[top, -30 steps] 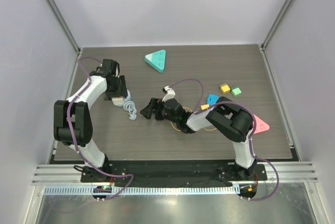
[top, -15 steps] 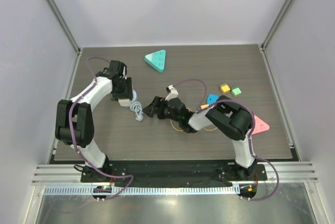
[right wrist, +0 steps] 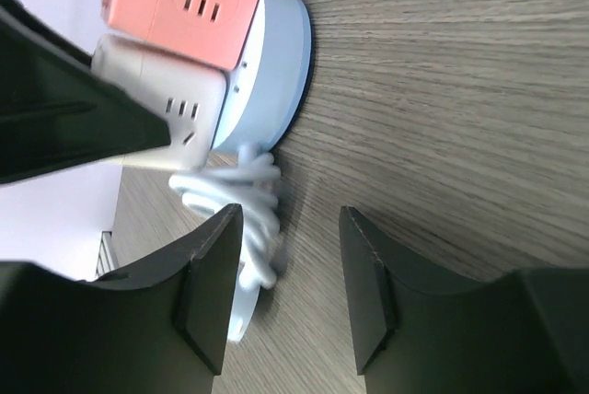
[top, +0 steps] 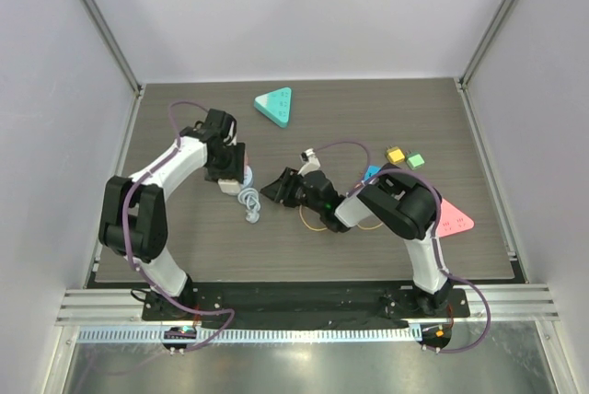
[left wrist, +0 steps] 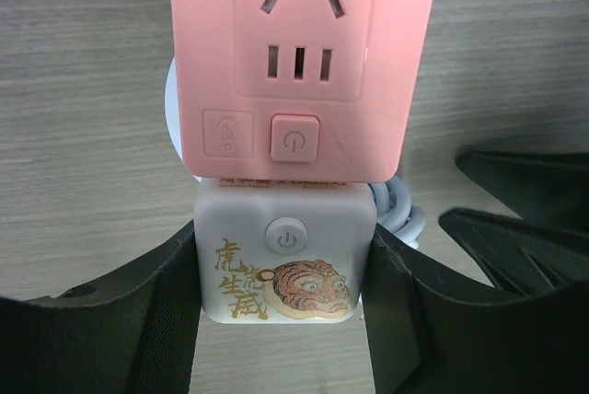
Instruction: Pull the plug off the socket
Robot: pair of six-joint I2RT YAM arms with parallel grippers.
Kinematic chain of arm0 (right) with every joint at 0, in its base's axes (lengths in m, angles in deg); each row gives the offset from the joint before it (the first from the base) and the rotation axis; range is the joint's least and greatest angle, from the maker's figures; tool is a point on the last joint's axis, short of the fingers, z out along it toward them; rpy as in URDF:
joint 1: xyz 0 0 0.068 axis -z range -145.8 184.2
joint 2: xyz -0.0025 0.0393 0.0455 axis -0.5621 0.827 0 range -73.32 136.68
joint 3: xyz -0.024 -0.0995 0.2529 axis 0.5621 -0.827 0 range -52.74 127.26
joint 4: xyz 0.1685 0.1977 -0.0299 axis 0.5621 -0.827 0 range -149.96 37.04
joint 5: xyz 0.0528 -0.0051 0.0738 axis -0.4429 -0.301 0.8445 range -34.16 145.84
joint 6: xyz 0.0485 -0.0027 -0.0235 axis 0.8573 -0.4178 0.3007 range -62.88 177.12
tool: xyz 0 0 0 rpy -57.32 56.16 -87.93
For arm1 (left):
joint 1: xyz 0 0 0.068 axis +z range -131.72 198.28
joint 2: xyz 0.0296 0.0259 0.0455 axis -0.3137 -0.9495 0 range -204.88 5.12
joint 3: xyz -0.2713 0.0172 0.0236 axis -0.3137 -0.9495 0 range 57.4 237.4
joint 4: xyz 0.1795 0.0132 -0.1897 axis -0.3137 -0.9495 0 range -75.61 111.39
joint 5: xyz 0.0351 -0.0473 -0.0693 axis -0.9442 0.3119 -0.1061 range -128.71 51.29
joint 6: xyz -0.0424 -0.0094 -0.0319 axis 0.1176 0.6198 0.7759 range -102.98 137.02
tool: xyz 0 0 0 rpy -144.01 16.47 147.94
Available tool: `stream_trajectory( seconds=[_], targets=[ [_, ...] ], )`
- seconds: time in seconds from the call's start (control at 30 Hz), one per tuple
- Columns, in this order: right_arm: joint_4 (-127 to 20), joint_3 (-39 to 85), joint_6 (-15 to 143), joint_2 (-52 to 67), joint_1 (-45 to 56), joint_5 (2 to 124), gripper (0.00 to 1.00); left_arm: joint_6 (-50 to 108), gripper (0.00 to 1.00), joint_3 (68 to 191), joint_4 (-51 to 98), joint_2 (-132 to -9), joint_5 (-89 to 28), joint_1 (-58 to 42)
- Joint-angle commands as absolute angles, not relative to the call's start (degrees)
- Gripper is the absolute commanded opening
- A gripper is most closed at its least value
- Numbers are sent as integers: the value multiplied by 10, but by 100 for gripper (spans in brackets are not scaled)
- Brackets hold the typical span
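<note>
Snugly inside left gripper (left wrist: 283, 295): white socket (left wrist: 281, 260)

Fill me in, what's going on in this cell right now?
The left gripper is clamped on the white cube, which sits joined to the pink socket cube. The two are not yet apart. The right gripper hangs low over the table right beside them, jaws open and holding nothing, next to the coiled cable.

Smooth matt white plastic socket (left wrist: 283, 270), wood-grain table (left wrist: 83, 136)
</note>
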State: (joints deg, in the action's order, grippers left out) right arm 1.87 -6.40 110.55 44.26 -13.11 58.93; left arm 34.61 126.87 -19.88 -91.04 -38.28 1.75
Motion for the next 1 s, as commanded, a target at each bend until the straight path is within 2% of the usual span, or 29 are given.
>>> stream_trajectory(
  seconds=[0.0,0.4,0.77,0.97],
  targets=[
    [38,-33,1110,459,-134,602,51,350,0,1262,-222,-856,-349,14],
    [-25,29,1101,483,-147,596,52,359,0,1223,-176,-833,-295,11],
    [-27,25,1100,483,-151,598,52,377,0,1217,-154,-822,-276,9],
    [-74,46,1103,489,-151,580,51,377,0,1216,-149,-817,-268,8]
  ],
)
